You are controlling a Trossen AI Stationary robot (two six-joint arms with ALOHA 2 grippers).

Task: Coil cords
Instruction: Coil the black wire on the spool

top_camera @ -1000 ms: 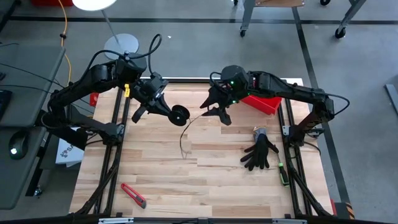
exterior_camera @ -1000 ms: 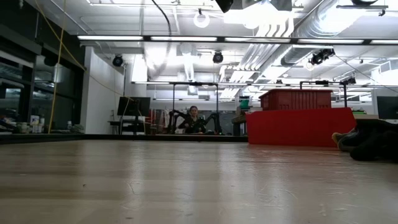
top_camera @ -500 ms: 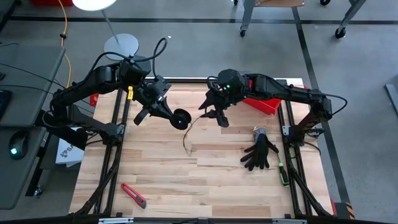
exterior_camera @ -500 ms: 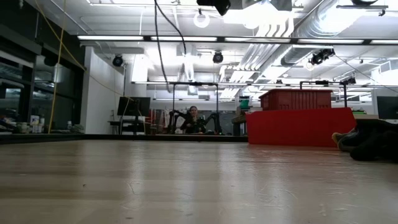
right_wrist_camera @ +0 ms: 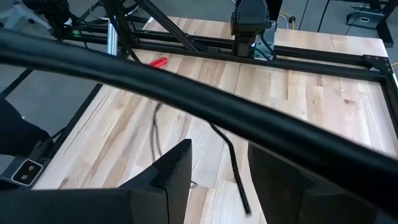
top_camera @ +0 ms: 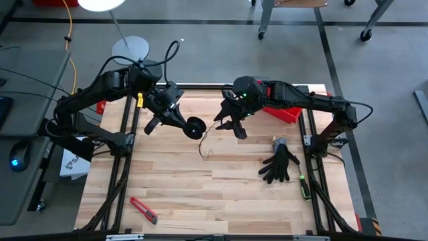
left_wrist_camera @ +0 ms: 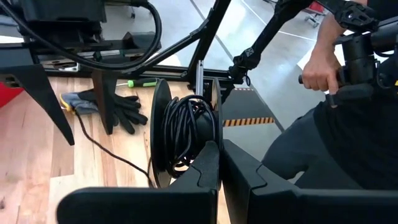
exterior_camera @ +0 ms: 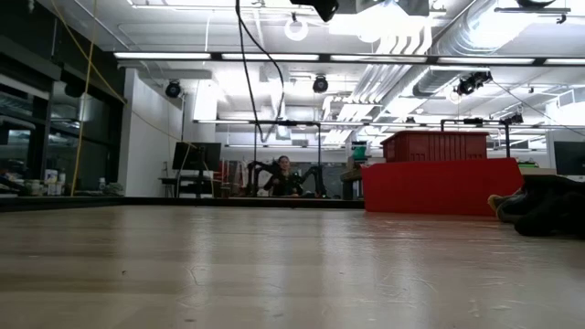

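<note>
High view, left jaws: the left jaws [top_camera: 182, 122] are clamped together on the rim of the black spool [top_camera: 194, 126] and hold it raised above the wooden worktop [top_camera: 221, 194].
High view, right jaws: the right jaws [top_camera: 232, 125] stand apart, just beside the spool, with the thin cord [top_camera: 204, 144] running between them.
High view, change: over the last second the free tail of cord below the spool has shortened and drawn up into a small curl, while both arms have shifted only a little.
Low view: a thin loop of cord [exterior_camera: 259, 73] hangs high up; a dark gripper tip shows at the top edge, and the red bin [exterior_camera: 437, 181] and dark gloves [exterior_camera: 544, 206] sit far across the worktop.
Left wrist view: the spool [left_wrist_camera: 186, 130] sits straight ahead of the closed fingers [left_wrist_camera: 205, 168], already carrying many dark turns; one strand [left_wrist_camera: 106, 149] trails off it toward the gloves [left_wrist_camera: 102, 106].
Right wrist view: the cord [right_wrist_camera: 233, 168] passes through the gap between the open fingers [right_wrist_camera: 177, 165], touching neither as far as I can tell.
Meaning for the task: winding appears well under way; a short slack tail is left to gather.
</note>
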